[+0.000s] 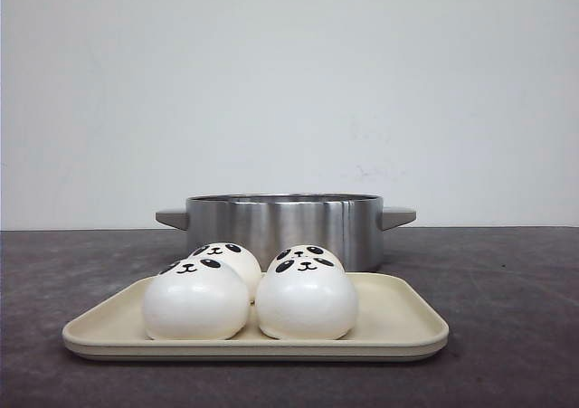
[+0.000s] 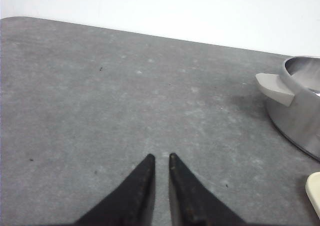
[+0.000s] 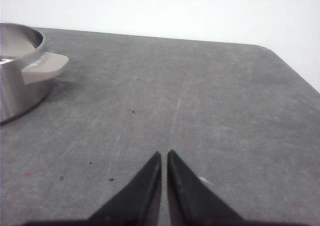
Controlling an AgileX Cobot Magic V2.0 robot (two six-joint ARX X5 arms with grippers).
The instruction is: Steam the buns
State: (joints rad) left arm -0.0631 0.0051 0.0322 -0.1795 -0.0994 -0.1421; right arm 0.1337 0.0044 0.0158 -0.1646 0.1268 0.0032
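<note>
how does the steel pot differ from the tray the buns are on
The pot is shiny bare metal; the tray is matte cream. The pot is round and deep with tall walls and two side handles; the tray is a flat, shallow rectangle with rounded corners and no handles. The tray carries the panda-faced buns; the pot's inside can't be seen from the front view. Both sit on the grey table, the pot behind the tray.

Front buns (image 1: 249,301) partly hide the rear two (image 1: 262,259).
</note>
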